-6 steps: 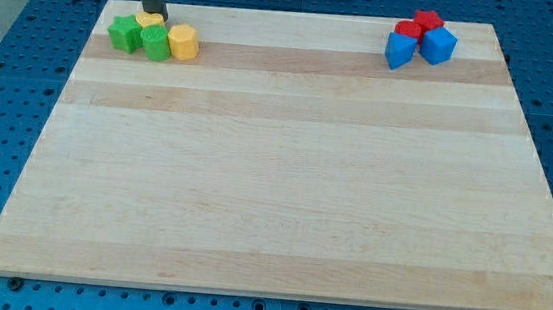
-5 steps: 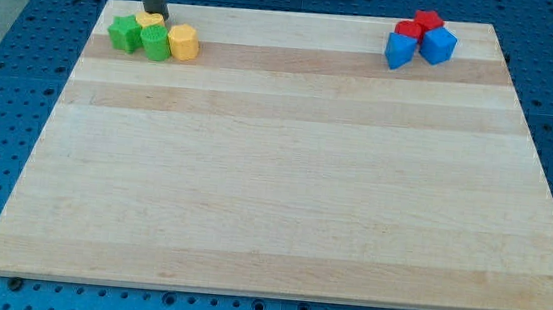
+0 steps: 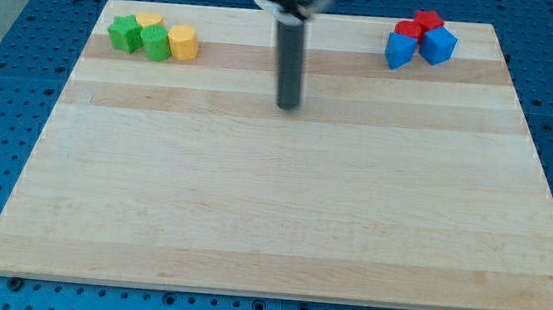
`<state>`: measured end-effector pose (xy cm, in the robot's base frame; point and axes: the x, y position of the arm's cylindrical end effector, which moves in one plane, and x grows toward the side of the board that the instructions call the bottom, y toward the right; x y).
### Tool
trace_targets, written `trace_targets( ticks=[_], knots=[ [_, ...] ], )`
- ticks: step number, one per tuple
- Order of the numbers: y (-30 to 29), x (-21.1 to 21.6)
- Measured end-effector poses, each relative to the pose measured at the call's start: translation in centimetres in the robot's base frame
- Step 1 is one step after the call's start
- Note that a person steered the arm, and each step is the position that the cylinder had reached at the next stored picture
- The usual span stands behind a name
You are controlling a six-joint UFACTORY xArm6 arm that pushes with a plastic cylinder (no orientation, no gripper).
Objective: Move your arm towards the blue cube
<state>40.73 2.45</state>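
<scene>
My tip (image 3: 288, 107) touches no block, well left of the blue cube (image 3: 439, 46), hiding no block

The rod comes down from the view's top, and my tip (image 3: 288, 107) rests on the wooden board (image 3: 281, 216), between the two clusters. At the view's top right sit the blue cube (image 3: 439, 46), a second blue block (image 3: 399, 50) and two red blocks (image 3: 417, 25), bunched together. At top left two green blocks (image 3: 140, 38) and two yellow ones (image 3: 182, 41) huddle.
</scene>
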Motion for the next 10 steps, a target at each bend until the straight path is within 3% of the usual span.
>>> trace_targets(
  ticks=[2,3,6,10],
  knots=[
    [16.9,6.6],
    [21.3,6.4],
    [27.5,-1.7],
    [27.0,-14.4]
  ],
)
